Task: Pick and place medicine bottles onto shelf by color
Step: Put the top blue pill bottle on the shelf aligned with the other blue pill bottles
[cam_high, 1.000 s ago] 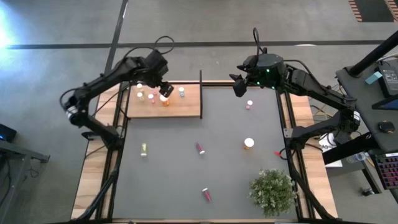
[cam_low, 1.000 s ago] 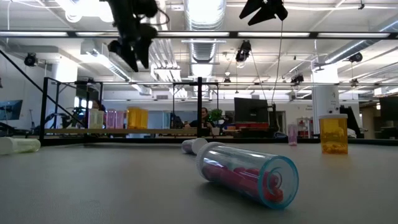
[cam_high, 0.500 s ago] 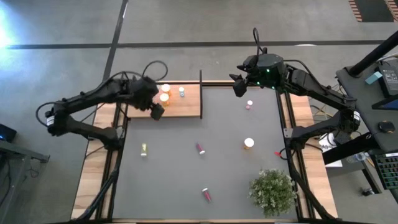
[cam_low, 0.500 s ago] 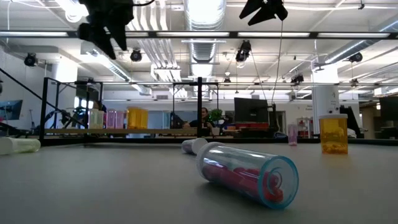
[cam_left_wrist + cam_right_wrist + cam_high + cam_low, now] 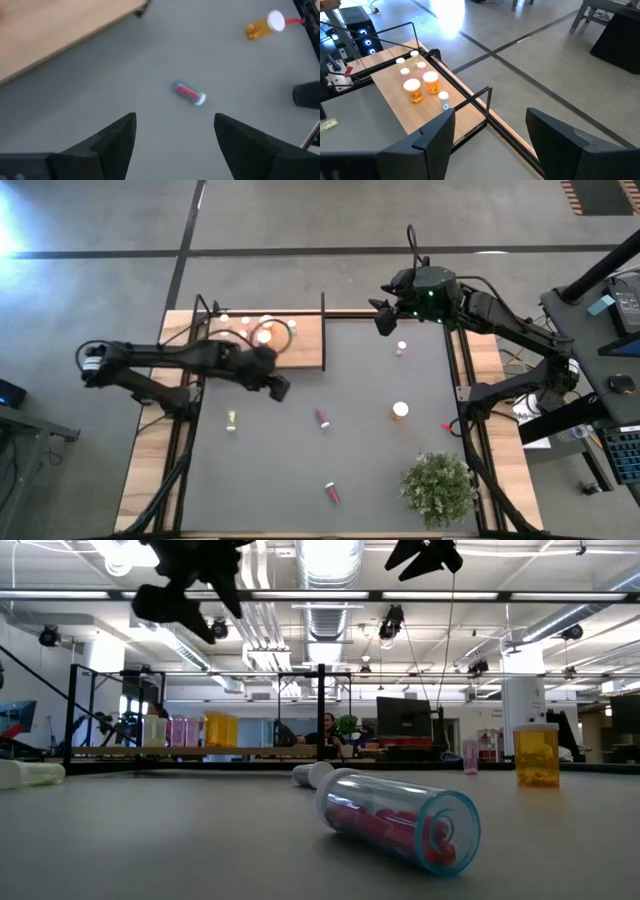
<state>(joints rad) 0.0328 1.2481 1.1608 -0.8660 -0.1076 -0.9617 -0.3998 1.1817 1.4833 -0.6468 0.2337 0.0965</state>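
The left gripper (image 5: 280, 389) is hanging over the dark tabletop (image 5: 370, 450) just off the shelf (image 5: 300, 345), its fingers (image 5: 112, 142) spread wide and holding nothing. Its wrist view is looking down on a red bottle (image 5: 190, 93) lying on its side, apart from the fingers, and an orange bottle (image 5: 264, 26) farther off. The left arm (image 5: 170, 360) is reaching low and nearly straight across from the table's left edge.

The right gripper (image 5: 384, 318) is waiting above the table's far side, jaws apart and empty.

Several bottles are standing on the shelf, partly blurred by glare from above; others are scattered across the tabletop, one pink bottle (image 5: 398, 819) lying nearest the low camera.
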